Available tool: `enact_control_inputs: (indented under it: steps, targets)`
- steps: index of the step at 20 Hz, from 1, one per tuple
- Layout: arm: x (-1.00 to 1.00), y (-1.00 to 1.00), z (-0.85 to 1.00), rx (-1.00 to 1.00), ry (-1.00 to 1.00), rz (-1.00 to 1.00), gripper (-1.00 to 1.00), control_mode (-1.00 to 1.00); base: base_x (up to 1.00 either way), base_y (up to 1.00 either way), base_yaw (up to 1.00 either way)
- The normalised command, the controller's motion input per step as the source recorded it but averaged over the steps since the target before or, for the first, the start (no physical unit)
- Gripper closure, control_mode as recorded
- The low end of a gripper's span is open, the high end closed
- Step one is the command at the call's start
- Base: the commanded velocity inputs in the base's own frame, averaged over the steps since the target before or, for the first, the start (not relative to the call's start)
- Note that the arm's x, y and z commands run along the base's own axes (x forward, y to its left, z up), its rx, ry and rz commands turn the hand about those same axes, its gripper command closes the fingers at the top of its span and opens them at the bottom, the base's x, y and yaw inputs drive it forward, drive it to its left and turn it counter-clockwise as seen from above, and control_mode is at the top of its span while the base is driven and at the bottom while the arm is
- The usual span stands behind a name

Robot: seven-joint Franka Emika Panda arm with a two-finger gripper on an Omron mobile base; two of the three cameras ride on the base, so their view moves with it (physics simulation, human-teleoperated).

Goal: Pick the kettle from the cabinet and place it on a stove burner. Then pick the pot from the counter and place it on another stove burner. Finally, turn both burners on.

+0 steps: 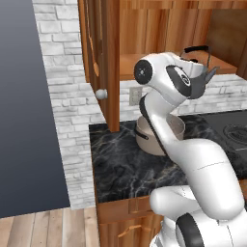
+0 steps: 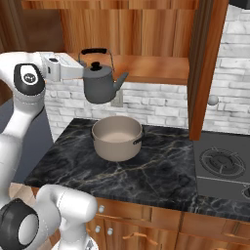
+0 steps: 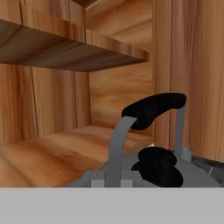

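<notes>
Kettle (image 2: 100,83) up in the air, dark grey, upright, spout pointing toward the open cabinet door (image 2: 207,63), arched handle and black lid knob on top. Held from the side by the gripper (image 2: 80,71), jaws clamped narrow against the kettle near the base of its handle. Hanging in front of the cabinet (image 2: 146,34), just above the level of its lower plank shelf (image 2: 156,68) and clear of it. Directly below, well apart: the pot (image 2: 117,137), wide and beige, pale inside, dark side handle, sitting on the black marble table (image 2: 146,171) near the brick wall. Off to the right on the same table, a stove burner (image 2: 223,161) on the dark cooktop, bare. From the left base camera, kettle's handle and spout (image 1: 205,62) peeking out past the white arm, pot (image 1: 144,140) partly hidden behind it. Through the hand camera, kettle handle with its black grip (image 3: 153,109) and lid knob close up, wooden shelf and cabinet back behind.
</notes>
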Motion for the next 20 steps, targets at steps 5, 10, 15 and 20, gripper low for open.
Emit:
enact_control_inputs:
  steps: [5, 10, 15, 20]
  targets:
    - [-0.40, 0.01, -0.17, 0.00, 0.00, -0.01, 1.00, -1.00, 0.00, 0.00, 0.00]
    - [-0.43, 0.01, -0.18, 0.00, 0.00, -0.02, 1.00, -1.00, 0.00, 0.00, 0.00]
    - [-0.45, 0.01, -0.18, 0.00, 0.00, -0.02, 1.00, -1.00, 0.00, 0.00, 0.00]
    - [-0.49, 0.02, -0.20, 0.00, 0.00, -0.01, 1.00, -1.00, 0.00, 0.00, 0.00]
